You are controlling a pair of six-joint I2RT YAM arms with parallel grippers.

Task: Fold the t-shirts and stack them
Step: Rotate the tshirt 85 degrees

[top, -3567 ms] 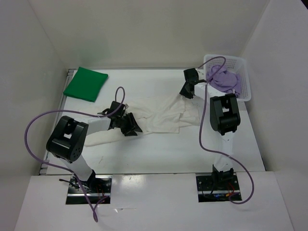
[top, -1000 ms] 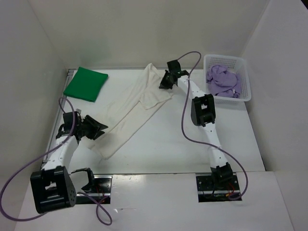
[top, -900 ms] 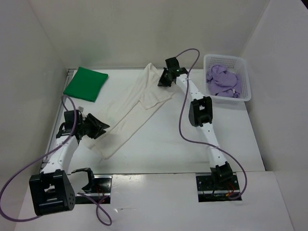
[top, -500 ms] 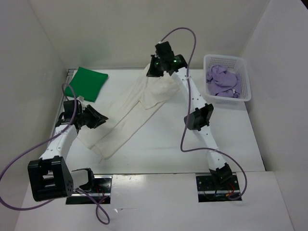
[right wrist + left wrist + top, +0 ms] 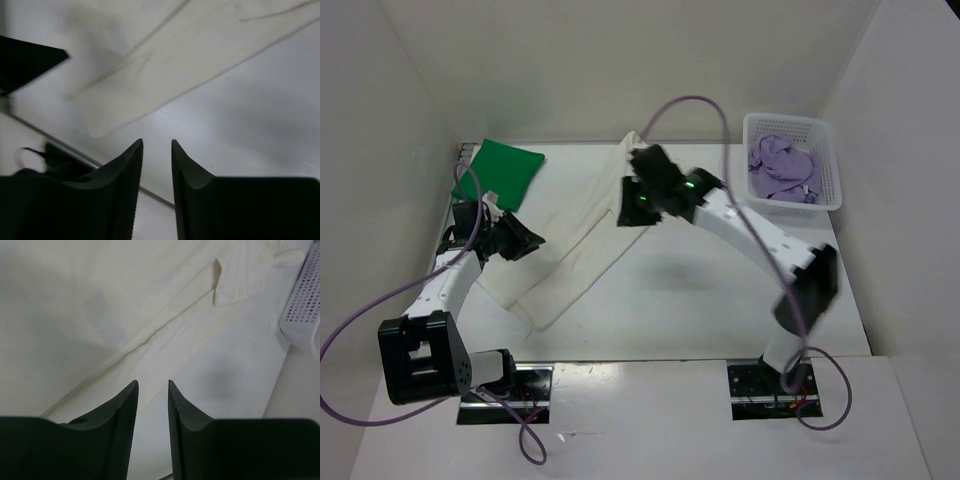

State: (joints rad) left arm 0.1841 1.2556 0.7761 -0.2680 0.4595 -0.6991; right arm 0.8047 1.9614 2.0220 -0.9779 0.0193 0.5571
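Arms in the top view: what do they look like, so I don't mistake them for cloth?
The left arm and right arm are white tubular links with bulky black joint housings. A loose purple cable loops from each. Green lights glow near the right wrist. The jaws are black, tapering to points.

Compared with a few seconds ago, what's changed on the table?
The white shirt went from bunched across the middle to stretched out diagonally. The right gripper let go of its far end and swung back over the middle. The left gripper shifted slightly toward the far side. The green shirt and the purple shirt in the basket stayed put.
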